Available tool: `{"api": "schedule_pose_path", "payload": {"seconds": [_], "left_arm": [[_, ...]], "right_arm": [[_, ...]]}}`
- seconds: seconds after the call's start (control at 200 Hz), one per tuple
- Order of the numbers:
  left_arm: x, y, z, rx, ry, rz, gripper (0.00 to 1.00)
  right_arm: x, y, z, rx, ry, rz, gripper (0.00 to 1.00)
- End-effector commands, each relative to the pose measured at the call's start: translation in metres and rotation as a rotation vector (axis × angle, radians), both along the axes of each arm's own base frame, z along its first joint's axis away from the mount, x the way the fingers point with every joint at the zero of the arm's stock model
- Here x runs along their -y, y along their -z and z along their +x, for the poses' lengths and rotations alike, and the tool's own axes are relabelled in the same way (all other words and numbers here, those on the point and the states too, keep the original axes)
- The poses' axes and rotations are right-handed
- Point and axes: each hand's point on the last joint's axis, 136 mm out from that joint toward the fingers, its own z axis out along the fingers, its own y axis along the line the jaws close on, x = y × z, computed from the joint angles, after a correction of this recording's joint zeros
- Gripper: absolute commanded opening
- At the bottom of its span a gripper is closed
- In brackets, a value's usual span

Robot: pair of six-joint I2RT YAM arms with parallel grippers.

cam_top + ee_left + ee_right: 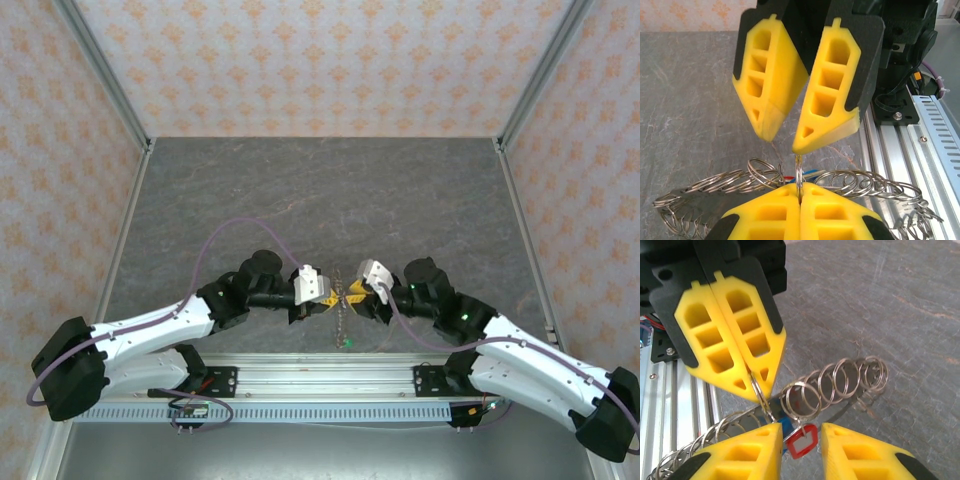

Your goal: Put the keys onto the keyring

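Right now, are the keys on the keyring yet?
Nearly done, I think. The left end effector is pinched shut on one loop of the silvery chain of metal rings. The red plastic key tag dangles beside that loop, between the open jaws of the right end effector, with a blue plastic tag tucked behind. Left: making sure both are truly threaded on, which I can't tell.
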Motion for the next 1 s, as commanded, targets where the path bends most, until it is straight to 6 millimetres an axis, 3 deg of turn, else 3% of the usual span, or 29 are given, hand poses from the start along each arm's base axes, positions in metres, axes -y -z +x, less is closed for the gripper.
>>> {"api": "schedule_pose_path", "payload": {"seconds": [0.0,0.145,0.34,0.721,0.826,0.996], "left_arm": [[0.005,-0.025,-0.002,0.047,0.024,-0.072,0.0],[0.005,-0.027,-0.003,0.045,0.025,-0.077,0.0],[0.005,-0.031,-0.003,0.049,0.026,-0.092,0.0],[0.005,-0.03,0.0,0.05,0.007,-0.11,0.0],[0.005,-0.031,0.002,0.054,-0.003,-0.111,0.0],[0.003,-0.028,0.002,0.049,-0.01,-0.095,0.0]], "right_arm": [[-0.009,-0.027,-0.001,0.051,-0.043,0.077,0.26],[-0.018,-0.028,0.001,0.047,-0.071,0.09,0.23],[-0.023,-0.007,0.009,0.013,-0.057,0.048,0.13],[-0.006,0.031,0.004,-0.034,-0.012,-0.051,0.17],[-0.006,0.031,-0.002,-0.052,-0.036,-0.048,0.17],[0.005,0.011,0.014,0.021,0.072,-0.045,0.18]]}}
